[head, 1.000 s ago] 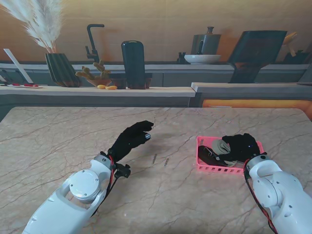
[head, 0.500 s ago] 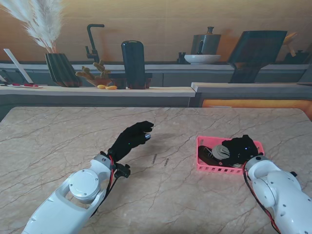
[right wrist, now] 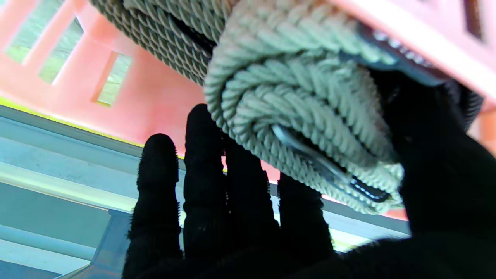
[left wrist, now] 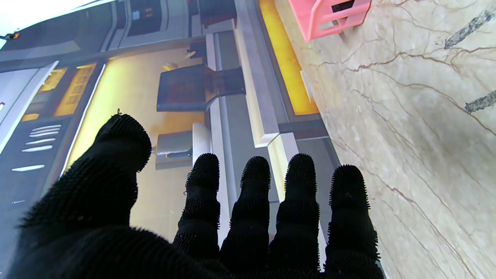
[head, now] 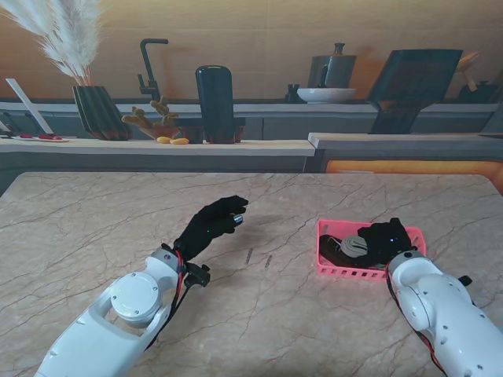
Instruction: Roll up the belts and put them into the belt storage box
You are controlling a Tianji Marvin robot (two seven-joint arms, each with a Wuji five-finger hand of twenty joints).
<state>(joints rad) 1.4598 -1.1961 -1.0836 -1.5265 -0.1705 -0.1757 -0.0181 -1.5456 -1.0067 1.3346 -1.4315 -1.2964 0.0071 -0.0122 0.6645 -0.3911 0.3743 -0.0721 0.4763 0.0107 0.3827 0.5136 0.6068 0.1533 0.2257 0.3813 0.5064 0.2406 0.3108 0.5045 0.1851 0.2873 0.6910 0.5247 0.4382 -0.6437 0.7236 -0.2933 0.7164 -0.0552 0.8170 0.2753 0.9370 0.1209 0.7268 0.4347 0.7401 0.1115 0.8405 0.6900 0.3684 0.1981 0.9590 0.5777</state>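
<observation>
The pink belt storage box [head: 324, 269] stands on the table to my right; in the left wrist view only a corner of the box [left wrist: 329, 15] shows. A dark rolled belt [head: 333, 250] lies in its left part. My right hand [head: 387, 239] is down inside the box, thumb and fingers around a rolled grey braided belt [head: 356, 246]. In the right wrist view the grey belt roll [right wrist: 302, 131] sits between the thumb and the fingers [right wrist: 201, 166], against the box's pink wall [right wrist: 147, 97]. My left hand [head: 209, 224] hovers open over the table's middle, its fingers [left wrist: 252, 201] spread and holding nothing.
Two small dark marks [head: 248, 255] [head: 267, 261] lie on the marble table [head: 94, 228] between my hands. Beyond the table's far edge runs a counter with a vase [head: 98, 111], a dark canister [head: 214, 104] and a bowl [head: 326, 95].
My right hand has sunk lower into the pink box with the grey roll, which now shows more to the hand's left. The left hand has stayed in place.
</observation>
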